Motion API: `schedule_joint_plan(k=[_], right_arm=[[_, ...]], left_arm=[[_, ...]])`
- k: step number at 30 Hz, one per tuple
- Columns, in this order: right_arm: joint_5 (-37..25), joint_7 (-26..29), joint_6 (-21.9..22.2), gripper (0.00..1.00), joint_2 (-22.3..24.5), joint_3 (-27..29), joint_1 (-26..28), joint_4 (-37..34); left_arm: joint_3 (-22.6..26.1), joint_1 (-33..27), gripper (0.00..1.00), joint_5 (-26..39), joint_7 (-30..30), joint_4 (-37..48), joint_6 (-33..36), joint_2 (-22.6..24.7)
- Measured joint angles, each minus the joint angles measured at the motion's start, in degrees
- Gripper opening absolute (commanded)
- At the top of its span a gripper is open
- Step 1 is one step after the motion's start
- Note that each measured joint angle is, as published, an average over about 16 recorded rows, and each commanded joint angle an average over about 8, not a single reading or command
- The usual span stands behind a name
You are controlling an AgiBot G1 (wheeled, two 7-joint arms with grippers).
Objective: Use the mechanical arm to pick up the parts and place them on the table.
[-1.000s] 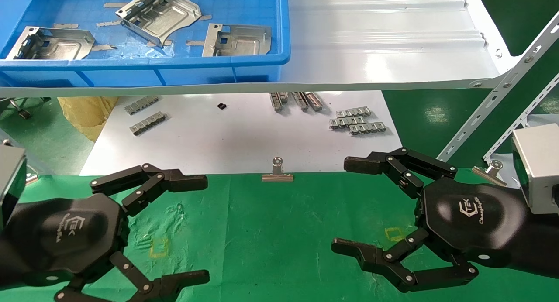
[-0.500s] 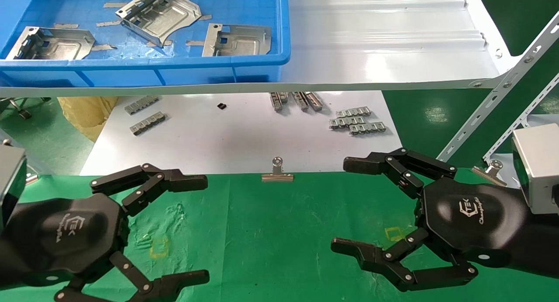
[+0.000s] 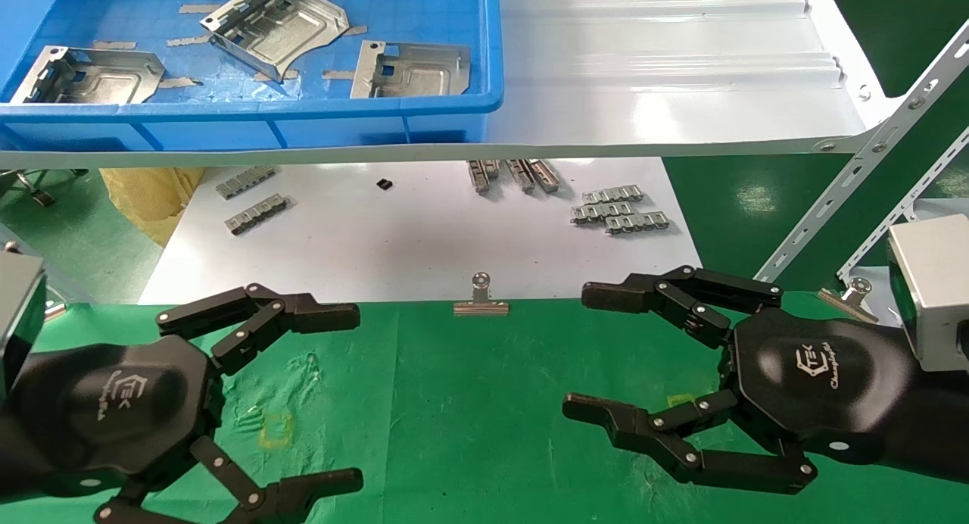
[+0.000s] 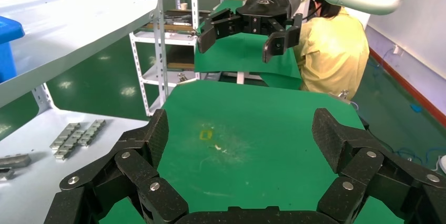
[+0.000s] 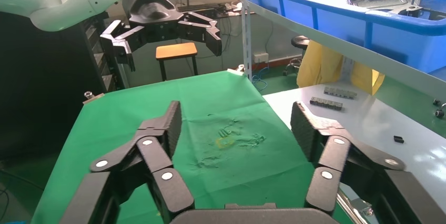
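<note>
Table (image 3: 484, 403) is lying empty beneath both grippers. Parts (image 3: 412, 68) are sitting up in the bin (image 3: 454, 107), ahead of left gripper (image 3: 333, 391), which is nearer, fingers wide; right gripper (image 3: 587, 354) is hovering spread wide too.

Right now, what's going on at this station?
Nothing is picked yet. Both grippers hover open and empty over the green table: the left gripper low on the left, the right gripper opposite it. Three metal parts lie in the blue bin on the white shelf above. Small notched strips and a binder clip sit on the white sheet.
</note>
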Motion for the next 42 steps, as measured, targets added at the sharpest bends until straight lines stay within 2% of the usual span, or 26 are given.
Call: schedule_joint_plan(k=[29, 35, 42], right_arm=[[0.00, 0.00, 0.00, 0.00, 0.00, 0.00, 0.00, 0.00], [0.00, 0.00, 0.00, 0.00, 0.00, 0.00, 0.00, 0.00], [0.00, 0.00, 0.00, 0.00, 0.00, 0.00, 0.00, 0.00]], left_arm=[[-0.11, -1.17, 1.00, 0.59, 0.09, 0.52, -1.02, 0.42], [0.67, -7.12, 1.00, 3.53, -0.57, 3.40, -3.02, 2.51], [3.96, -21.22, 1.00, 11.99, -1.08, 14.43, -6.73, 8.44]])
